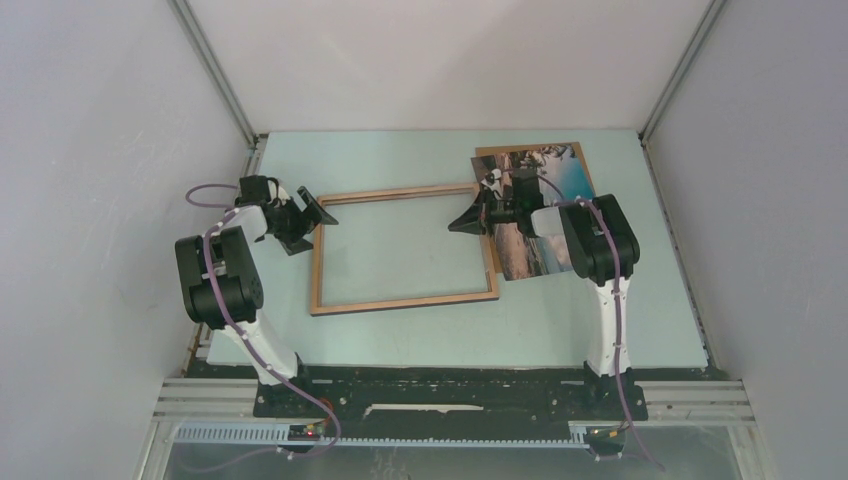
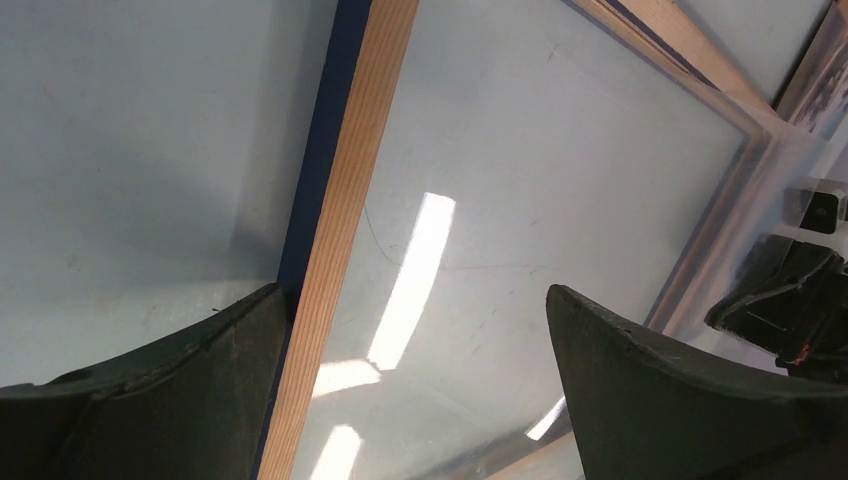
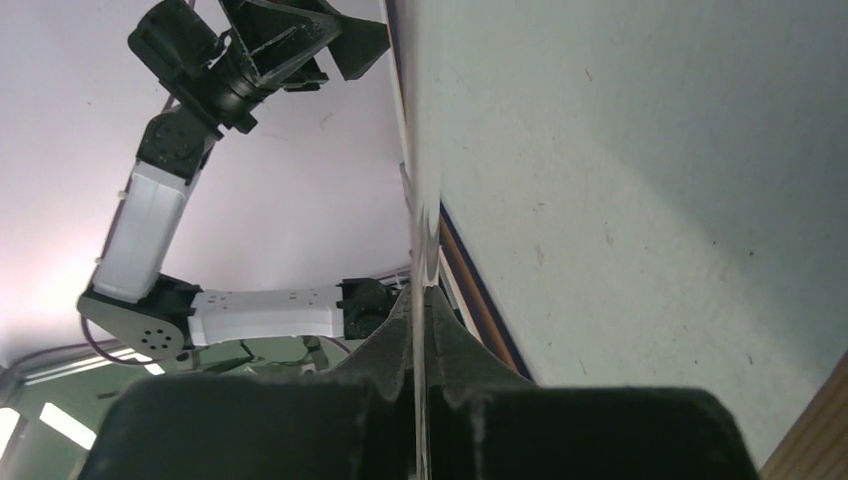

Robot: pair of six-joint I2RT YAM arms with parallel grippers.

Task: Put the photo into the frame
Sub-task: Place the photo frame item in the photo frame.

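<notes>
The photo (image 1: 572, 178) lies at upper right of the tabletop (image 1: 400, 160), long axis up-down, just behind the tightly closed right pincer (image 1: 468, 222). The frame (image 1: 400, 302) lies centre, long axis crosswise, left pincer (image 1: 312, 228) wide.

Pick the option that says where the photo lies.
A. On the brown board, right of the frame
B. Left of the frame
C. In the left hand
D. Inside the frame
A: the photo lies on the board just right of the frame, whose inside shows only the table.
</notes>
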